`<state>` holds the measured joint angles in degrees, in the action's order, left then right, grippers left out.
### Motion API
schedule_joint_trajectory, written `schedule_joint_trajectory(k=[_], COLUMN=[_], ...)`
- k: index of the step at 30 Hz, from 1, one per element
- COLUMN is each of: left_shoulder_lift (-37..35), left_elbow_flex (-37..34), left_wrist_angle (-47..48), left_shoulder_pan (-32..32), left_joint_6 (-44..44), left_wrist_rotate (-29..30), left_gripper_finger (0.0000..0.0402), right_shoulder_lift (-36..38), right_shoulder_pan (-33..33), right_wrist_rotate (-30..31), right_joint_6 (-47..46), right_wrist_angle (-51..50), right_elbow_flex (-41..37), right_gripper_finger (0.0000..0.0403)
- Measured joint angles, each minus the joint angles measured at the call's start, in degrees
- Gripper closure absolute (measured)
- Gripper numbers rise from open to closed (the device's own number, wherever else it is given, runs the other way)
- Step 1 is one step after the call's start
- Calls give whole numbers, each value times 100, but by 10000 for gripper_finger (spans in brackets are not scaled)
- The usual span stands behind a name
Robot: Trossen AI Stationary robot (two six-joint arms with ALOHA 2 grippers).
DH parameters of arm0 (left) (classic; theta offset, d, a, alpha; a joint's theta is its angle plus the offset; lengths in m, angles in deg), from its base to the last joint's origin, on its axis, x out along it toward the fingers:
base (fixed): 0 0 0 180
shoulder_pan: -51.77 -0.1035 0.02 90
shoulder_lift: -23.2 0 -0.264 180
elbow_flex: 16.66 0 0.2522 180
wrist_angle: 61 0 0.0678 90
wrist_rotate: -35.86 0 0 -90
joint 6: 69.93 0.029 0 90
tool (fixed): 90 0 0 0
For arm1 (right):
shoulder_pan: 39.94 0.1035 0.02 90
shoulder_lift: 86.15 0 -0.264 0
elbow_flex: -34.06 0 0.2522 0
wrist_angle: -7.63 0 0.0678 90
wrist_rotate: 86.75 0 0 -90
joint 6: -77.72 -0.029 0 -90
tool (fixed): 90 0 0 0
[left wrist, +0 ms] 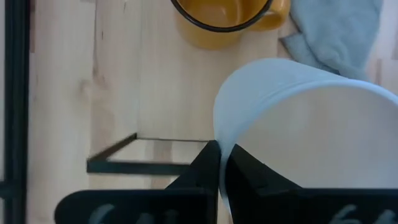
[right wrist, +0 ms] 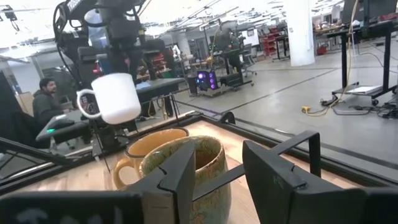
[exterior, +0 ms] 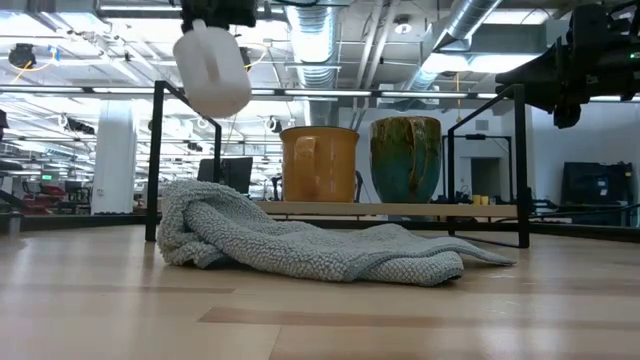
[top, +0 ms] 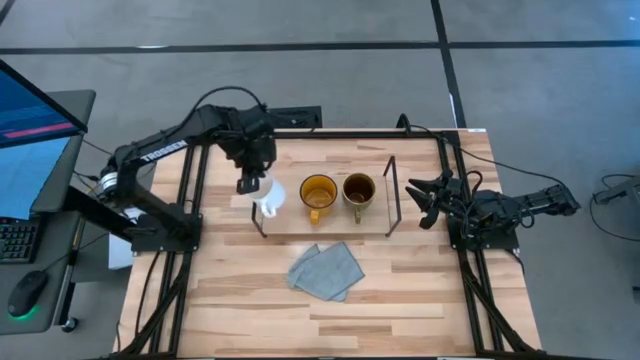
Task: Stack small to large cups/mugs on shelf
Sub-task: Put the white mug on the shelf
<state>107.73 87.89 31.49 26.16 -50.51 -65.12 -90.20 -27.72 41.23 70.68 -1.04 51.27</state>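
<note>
My left gripper (top: 248, 184) is shut on the small white mug (exterior: 212, 70), which it carries in the air over the left end of the shelf (exterior: 390, 208). The yellow mug (top: 318, 192) and the olive-brown mug (top: 358, 190) stand upright side by side on the shelf board, the olive one nearer its right end. My right gripper (right wrist: 227, 174) stands open and level just outside the shelf's right wire frame (top: 390, 195), with nothing between its fingers. My left gripper pinches the white mug's wall at the rim (left wrist: 217, 146), one finger inside the mug and one outside. The fingers come from above, slanting down. The mug hangs below them, tilted and clear of the shelf, with its handle (right wrist: 84, 102) out to one side.
A crumpled grey-blue cloth (top: 325, 270) lies on the tabletop in front of the shelf. A black frame rail (top: 470, 250) runs along each table side. A person (right wrist: 43, 93) sits beyond the table's left side, near a monitor.
</note>
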Motion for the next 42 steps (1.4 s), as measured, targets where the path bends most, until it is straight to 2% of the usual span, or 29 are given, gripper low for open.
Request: schedule_joint_trajectory(k=[14,24,36,42], left_shoulder_lift=[851,857,1183,1375], left_elbow_flex=[196,210,210,205], left_wrist_angle=[35,-49,-90,-91], left_shoulder_pan=[-41,-21,107,125], left_joint_6=[426,690,628,319], left_wrist_rotate=[78,417,421,482], left_gripper_finger=[401,401,401,401], right_shoulder_lift=[0,0,-2,-4], right_shoulder_pan=[0,0,0,0], right_wrist_rotate=[0,0,0,0], right_joint_6=[-2,0,0,0], right_wrist_angle=[3,-11,-56,-95], right_elbow_flex=[-2,0,-2,-2], right_gripper_finger=[249,249,249,249])
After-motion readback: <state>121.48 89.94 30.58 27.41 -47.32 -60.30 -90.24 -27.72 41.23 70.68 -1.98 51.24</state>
